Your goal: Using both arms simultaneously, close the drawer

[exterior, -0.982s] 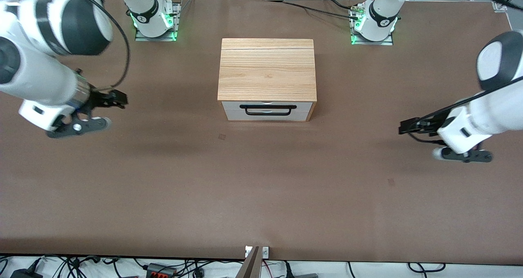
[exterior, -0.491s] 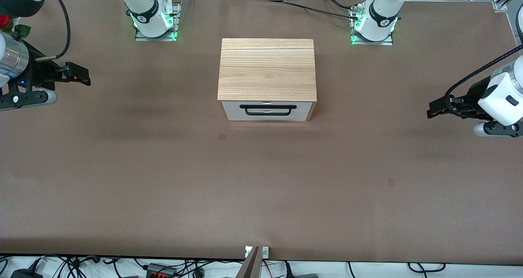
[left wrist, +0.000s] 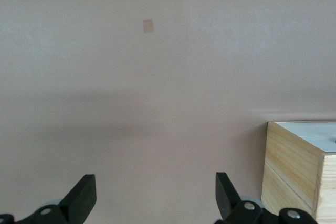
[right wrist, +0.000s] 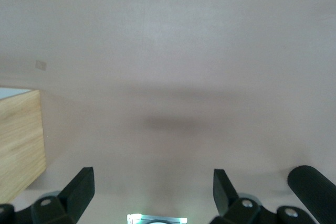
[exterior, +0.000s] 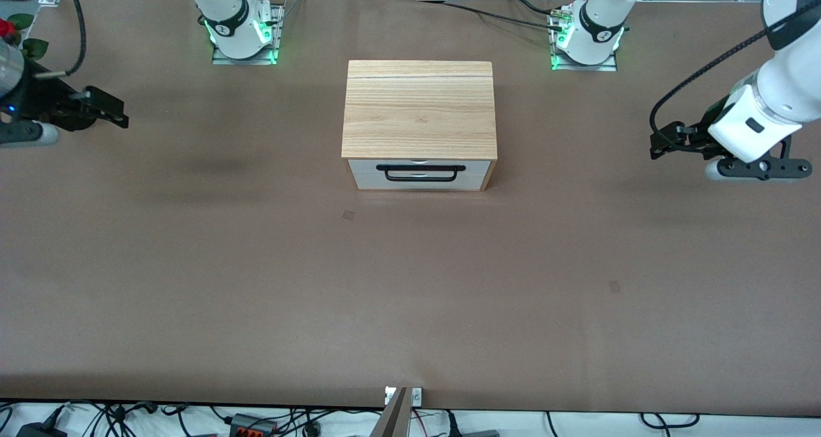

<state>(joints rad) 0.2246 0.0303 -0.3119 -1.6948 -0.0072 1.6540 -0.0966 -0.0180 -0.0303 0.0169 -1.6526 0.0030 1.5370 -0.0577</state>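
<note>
The oak-coloured cabinet (exterior: 420, 106) stands mid-table. Its drawer (exterior: 365, 179), white-fronted with a black wire handle (exterior: 420, 172), sits pushed in, flush with the cabinet's front. My left gripper (exterior: 659, 145) hangs open and empty over bare table toward the left arm's end, well apart from the cabinet. My right gripper (exterior: 117, 115) hangs open and empty over bare table toward the right arm's end. The left wrist view shows the open left gripper (left wrist: 155, 198) and a cabinet corner (left wrist: 296, 174). The right wrist view shows the open right gripper (right wrist: 152, 188) and a cabinet side (right wrist: 20, 142).
The two arm bases (exterior: 242, 36) (exterior: 585, 39) with green lights stand farther from the camera than the cabinet. The right arm's lit base shows in the right wrist view (right wrist: 156, 219). Brown table (exterior: 410, 296) spreads in front of the drawer.
Both grippers have drawn away from the middle, toward the table's ends and the bases' side. The cabinet and drawer have not moved.
</note>
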